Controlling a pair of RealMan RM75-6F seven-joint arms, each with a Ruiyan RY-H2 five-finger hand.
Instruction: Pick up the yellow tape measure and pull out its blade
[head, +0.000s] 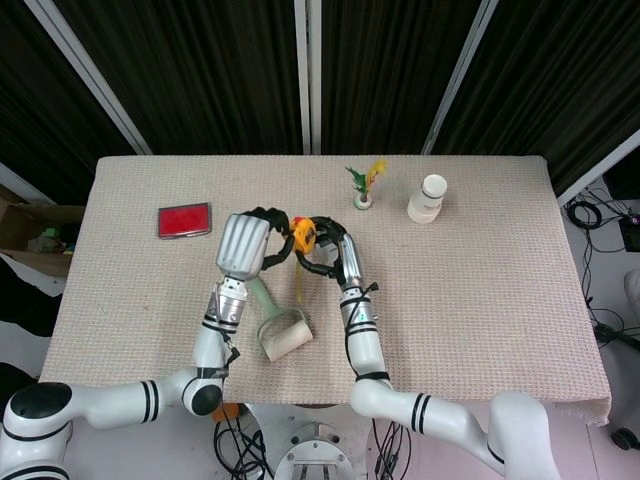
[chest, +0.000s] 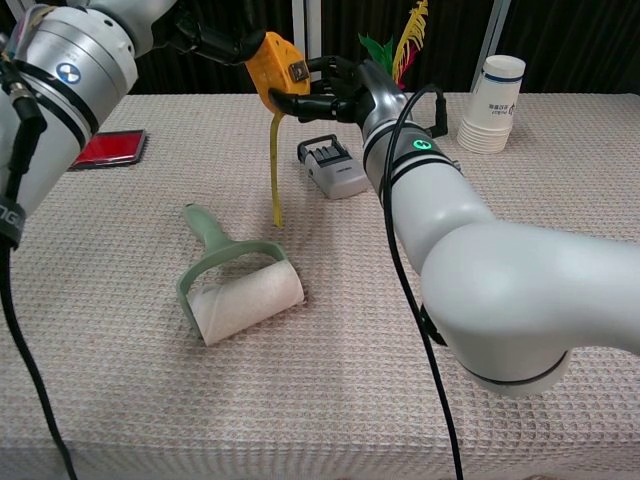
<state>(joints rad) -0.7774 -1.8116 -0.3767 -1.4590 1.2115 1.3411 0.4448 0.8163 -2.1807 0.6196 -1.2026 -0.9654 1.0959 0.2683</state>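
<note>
my right hand (chest: 330, 92) holds the tape measure (chest: 277, 66) up over the table, left hand (chest: 205, 40) gripping its other side, blade (chest: 276, 165) dangling loose; i judge it could snap back or the case twist free

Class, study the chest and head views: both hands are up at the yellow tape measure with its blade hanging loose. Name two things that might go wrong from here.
1. The tape measure is held above the table between the left hand and right hand; a slack grip might drop it.
2. The blade hangs free over the lint roller; it might snap back or snag there.
</note>
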